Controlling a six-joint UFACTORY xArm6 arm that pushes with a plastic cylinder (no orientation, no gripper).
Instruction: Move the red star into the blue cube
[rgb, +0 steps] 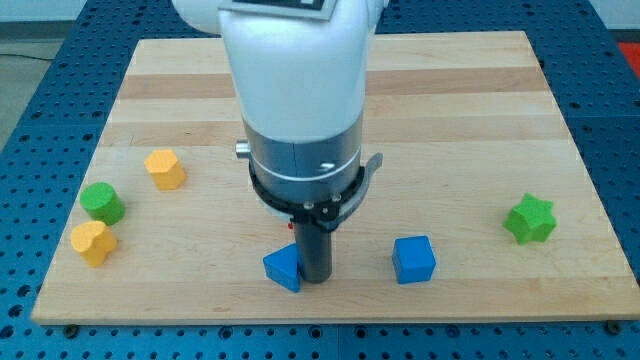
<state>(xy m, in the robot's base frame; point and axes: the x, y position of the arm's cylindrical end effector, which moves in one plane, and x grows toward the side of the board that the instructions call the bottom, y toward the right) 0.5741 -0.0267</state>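
Note:
The blue cube (413, 259) sits near the view's bottom, right of centre. The red star is almost wholly hidden behind the arm; only a small red sliver (291, 226) shows just left of the rod, under the arm's body. My tip (316, 279) rests on the board near the bottom centre, about a hand's width left of the blue cube. A blue wedge-shaped block (283, 268) lies right against the tip's left side.
A green star (529, 219) lies at the view's right. A yellow hexagonal block (165, 169), a green round block (102, 202) and a yellow heart-like block (93, 243) lie at the left. The wooden board's bottom edge (320, 315) is close below the tip.

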